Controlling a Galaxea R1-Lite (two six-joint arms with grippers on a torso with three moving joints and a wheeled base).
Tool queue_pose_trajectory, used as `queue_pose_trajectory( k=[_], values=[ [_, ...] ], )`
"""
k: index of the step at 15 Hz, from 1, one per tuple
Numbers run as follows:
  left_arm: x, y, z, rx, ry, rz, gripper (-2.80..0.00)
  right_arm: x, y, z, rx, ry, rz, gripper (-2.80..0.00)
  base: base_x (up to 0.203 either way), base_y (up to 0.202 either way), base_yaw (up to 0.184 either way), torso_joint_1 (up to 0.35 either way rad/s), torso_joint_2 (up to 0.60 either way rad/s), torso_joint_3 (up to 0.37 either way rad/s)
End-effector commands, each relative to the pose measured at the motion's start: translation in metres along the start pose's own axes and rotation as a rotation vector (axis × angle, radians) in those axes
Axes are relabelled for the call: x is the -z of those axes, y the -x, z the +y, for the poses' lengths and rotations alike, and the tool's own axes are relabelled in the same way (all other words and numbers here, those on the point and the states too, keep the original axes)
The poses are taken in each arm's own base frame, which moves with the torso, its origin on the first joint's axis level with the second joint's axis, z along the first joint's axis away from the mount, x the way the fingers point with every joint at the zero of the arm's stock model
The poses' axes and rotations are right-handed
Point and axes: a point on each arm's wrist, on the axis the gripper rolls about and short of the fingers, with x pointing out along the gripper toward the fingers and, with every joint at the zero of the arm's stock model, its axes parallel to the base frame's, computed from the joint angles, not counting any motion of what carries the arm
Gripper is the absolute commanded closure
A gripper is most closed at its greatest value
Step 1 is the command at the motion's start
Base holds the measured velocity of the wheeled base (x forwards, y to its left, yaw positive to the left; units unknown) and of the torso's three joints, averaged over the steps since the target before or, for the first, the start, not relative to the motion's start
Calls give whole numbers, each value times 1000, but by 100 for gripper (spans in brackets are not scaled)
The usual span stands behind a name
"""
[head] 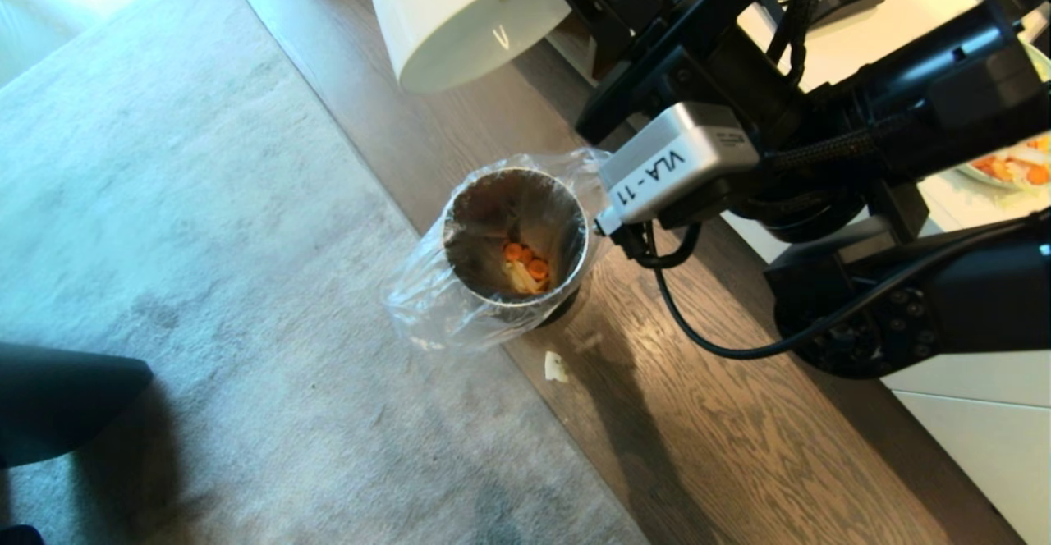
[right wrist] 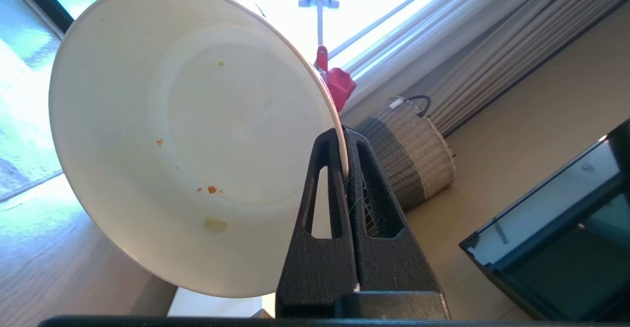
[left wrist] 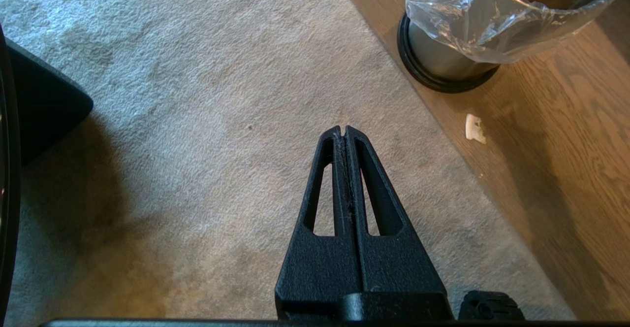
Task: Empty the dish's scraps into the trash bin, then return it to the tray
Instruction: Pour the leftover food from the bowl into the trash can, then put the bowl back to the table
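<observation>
One label can be read: "VLA-11", in black letters on a white strip, stuck to the silver rectangular camera housing (head: 677, 163) mounted at the wrist of the black right arm, in the head view

In the head view we lose the top of the dish (head: 468, 16) past the picture's upper edge, and the right end effector gripping it is only partly in view at that edge. The plate of food (head: 1014, 169) at the right edge is mostly cut off. The trash bin (left wrist: 453, 56) loses its far rim in the left wrist view. We cannot identify the pale bit (head: 556, 367) on the floor.
</observation>
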Motion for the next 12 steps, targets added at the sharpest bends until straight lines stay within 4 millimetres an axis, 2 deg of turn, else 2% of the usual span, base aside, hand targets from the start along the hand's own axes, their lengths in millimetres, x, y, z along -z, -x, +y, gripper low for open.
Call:
queue_pose_trajectory(
  k=[1, 6, 8, 12],
  values=[
    [0, 0, 0, 0, 1, -1, 0, -4, 6, 0, 8, 9, -4, 0, 0, 0, 0, 0, 0, 0],
    [0, 0, 0, 0, 1, -1, 0, -9, 23, 7, -51, -103, 103, 0, 0, 0, 0, 0, 0, 0],
    [0, 0, 0, 0, 1, -1, 0, -5, 29, 4, -56, -112, 152, 0, 0, 0, 0, 0, 0, 0],
    [0, 0, 0, 0, 1, -1, 0, 1, 62, -2, -104, -168, 368, 0, 0, 0, 0, 0, 0, 0]
  ],
)
